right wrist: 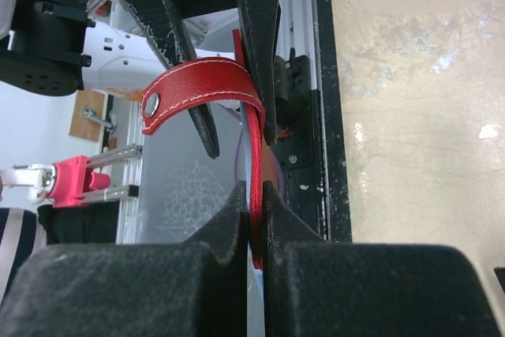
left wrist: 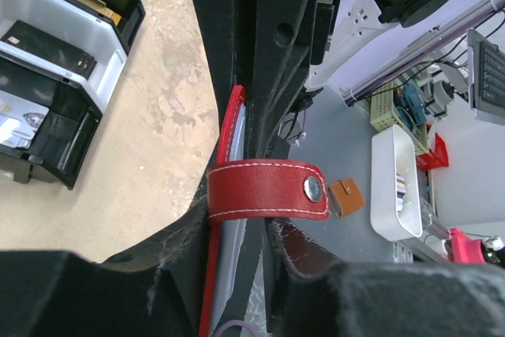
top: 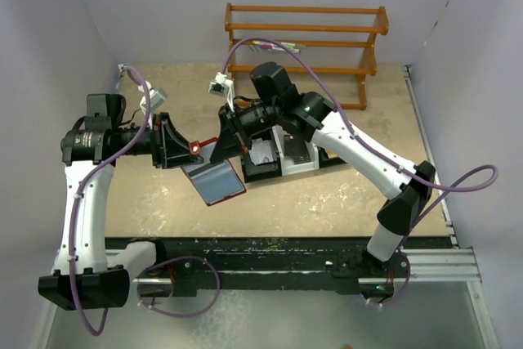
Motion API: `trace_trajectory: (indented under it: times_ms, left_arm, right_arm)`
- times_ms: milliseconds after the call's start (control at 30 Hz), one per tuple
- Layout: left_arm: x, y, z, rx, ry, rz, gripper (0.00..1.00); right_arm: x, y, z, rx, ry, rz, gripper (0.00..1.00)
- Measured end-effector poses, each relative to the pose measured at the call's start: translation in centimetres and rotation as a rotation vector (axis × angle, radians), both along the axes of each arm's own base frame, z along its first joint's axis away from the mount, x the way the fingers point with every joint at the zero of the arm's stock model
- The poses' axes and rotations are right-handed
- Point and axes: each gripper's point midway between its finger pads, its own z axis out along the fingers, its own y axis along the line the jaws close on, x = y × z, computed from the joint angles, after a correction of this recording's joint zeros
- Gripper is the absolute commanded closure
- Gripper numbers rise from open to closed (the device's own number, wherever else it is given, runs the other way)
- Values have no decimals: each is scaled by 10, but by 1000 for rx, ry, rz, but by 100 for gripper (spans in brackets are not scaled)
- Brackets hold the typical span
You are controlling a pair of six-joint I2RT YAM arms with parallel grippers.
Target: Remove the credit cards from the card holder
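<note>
Card holder (top: 219, 182) inside right pincer (right wrist: 254, 199)

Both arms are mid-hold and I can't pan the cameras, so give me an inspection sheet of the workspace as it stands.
Surface: tan, mottled table.
Job's things: red card holder held open above the table between both arms, snap tab undone. Credit cards: a grey panel shows inside; cannot tell if it is a card or a sleeve.
Clutter: black-and-white tray to the right of the holder, with items in it.
Grippers: left gripper still closing; right gripper, jaws shut on the holder's edge.
Cables: purple cables along both arms.
Surroundings: wooden rack at the far edge.
</note>
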Motion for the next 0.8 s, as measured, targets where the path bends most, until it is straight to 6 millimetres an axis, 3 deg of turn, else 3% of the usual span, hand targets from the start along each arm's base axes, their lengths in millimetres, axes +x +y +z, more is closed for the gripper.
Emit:
trace_trajectory:
  times_ms: [67,267,300,367,433,500,600,733,800]
  left_arm:
    - [-1,-1,1,-11,10,-6,71]
    - [-6,-3,7,-57,40,-34,92]
    - [-7,-3,8,-62,49,-35,94]
    - [-7,-4,10,-73,61,-38,97]
    - [-7,-4,13,-82,75,-40,100]
    - [-8,-5,18,-100,86,-50,100]
    - [-7,-5,22,-115,110,-54,100]
    - [-1,-5,28,-119,139,-39,100]
    - [4,-4,31,-115,150,-15,100]
  right_arm:
    - [-2,0,-1,0,7,11,100]
    - [-11,-1,4,26,25,67,100]
    - [-12,-1,5,29,28,74,95]
    - [-13,-1,7,40,26,86,69]
    - [-13,-2,9,46,24,82,58]
    - [-9,-2,10,50,24,68,41]
    - [2,-7,10,59,48,4,31]
    - [34,-41,11,98,112,-212,28]
    - [50,-62,22,139,97,-349,28]
